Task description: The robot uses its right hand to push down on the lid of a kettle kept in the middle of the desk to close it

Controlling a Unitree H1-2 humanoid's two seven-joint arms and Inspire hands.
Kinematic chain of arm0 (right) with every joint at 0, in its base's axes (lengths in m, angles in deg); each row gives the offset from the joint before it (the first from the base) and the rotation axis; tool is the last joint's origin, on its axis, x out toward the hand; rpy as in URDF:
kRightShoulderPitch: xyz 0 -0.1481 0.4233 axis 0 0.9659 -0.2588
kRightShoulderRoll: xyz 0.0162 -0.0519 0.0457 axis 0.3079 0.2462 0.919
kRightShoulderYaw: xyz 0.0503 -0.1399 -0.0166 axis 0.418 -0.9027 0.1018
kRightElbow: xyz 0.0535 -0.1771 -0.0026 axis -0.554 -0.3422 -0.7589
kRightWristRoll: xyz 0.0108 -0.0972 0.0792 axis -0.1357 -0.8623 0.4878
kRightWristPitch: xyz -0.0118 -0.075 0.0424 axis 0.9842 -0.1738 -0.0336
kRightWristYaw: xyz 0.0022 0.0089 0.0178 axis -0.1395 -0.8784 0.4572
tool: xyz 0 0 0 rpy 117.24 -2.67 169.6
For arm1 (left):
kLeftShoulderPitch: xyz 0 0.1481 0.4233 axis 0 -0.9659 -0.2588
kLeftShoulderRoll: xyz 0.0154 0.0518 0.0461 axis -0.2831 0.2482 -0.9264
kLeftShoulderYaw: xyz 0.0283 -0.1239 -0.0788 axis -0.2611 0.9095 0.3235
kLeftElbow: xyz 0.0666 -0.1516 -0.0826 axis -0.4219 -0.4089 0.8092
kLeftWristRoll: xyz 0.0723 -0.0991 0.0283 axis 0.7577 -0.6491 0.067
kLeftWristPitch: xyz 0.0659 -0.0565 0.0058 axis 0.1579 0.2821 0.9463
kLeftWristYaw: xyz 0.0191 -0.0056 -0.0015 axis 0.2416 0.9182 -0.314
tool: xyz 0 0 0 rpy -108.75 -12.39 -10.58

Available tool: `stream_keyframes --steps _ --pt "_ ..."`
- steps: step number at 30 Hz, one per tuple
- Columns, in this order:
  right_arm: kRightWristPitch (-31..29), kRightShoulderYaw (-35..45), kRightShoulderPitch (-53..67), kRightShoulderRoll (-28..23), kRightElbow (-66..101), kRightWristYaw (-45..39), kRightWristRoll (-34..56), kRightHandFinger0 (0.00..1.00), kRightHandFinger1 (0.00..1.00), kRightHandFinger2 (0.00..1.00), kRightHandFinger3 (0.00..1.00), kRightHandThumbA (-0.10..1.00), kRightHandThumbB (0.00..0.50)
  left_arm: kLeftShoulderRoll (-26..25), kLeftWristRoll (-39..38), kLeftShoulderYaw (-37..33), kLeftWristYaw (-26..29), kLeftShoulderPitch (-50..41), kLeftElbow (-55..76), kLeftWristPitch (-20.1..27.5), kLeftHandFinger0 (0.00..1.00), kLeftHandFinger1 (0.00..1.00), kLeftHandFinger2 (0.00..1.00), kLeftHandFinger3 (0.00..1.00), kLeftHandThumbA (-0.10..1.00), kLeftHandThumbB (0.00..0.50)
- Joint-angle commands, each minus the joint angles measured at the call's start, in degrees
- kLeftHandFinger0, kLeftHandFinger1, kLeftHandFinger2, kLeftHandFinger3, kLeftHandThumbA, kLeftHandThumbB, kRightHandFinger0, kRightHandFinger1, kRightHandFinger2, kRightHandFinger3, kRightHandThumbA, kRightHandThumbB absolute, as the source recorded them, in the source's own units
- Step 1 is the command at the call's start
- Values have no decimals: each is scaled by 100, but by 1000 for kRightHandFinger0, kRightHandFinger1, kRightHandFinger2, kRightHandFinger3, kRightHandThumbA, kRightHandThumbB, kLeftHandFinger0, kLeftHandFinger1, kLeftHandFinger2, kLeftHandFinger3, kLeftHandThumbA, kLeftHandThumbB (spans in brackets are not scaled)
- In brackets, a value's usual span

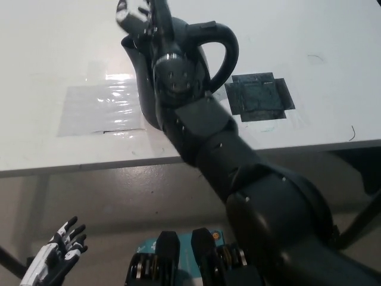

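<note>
From the head view, the worry is plain enough: the black kettle [178, 77] stands free on the white desk [53, 53], with nothing bracing it, and the right hand [140, 15] is over its top near the spout side rather than squarely over the middle. If the push lands off-centre, I judge the kettle could tip or skid toward the near edge of the desk, which is not far from its base; and if the lid is not lined up with its seat, a hard press may jam it rather than close it. Whether the lid is up or already down I cannot tell, since the black right arm [238, 179] covers most of the kettle's top and body. That arm comes in from the lower right and runs diagonally up across the picture, forearm laid right over the kettle, wrist at the rim, so only the curved handle [229, 50] and a strip of the kettle's left wall show. The right hand sits at the picture's top edge, partly cut off, and I cannot make out whether its fingers are spread or closed. The kettle is in the middle of the desk, beside a shiny clear patch [98, 107] and a dark taped square [260, 96]. The white left hand [56, 256] rests low at lower left, below the desk, fingers apart, holding nothing.
</note>
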Motion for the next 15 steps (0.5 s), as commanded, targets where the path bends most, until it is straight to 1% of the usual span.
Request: stream_keyframes --steps 1,2,7,9,10,11,12,13,14,15 --pt "-109 -40 157 139 -268 -282 33 960 1000 1000 1000 358 49 -5 -14 -10 -61 98 171 4 1000 1000 1000 1000 391 0" --pt "-78 -75 175 131 -294 -297 3 995 1000 1000 1000 352 34 -7 -2 -11 -62 81 187 10 1000 1000 1000 1000 388 0" --pt "-23 -111 252 67 -361 -358 6 1000 1000 1000 1000 324 14 -46 46 -3 -60 73 233 2 1000 1000 1000 1000 401 0" --pt "8 -125 258 40 -366 -336 -3 965 999 1000 1000 327 25 -53 7 12 -75 66 243 -25 1000 1000 1000 1000 399 0" --pt "23 -126 246 37 -371 -333 0 940 974 1000 1000 339 33 -55 3 23 -68 60 251 -35 1000 1000 1000 1000 396 0" --pt "19 -124 220 36 -371 -334 4 920 955 1000 1000 348 55 -54 -6 40 -56 56 262 -50 1000 1000 1000 1000 386 0" --pt "-30 -125 191 27 -350 -336 2 885 920 1000 1000 377 62 -50 -13 52 -49 44 274 -60 1000 1000 1000 1000 383 0" --pt "-43 -132 197 32 -346 -338 -6 871 907 1000 1000 387 68 -42 -14 53 -52 24 268 -46 1000 1000 1000 1000 383 0" --pt "-89 -165 175 31 -325 -324 -42 919 955 1000 1000 396 78 -45 3 54 -51 -5 271 -24 1000 1000 1000 1000 388 9" --pt "-182 -232 148 12 -292 -293 -115 935 965 1000 1000 407 82 -49 32 46 -48 -9 262 -1 1000 1000 1000 1000 401 7"
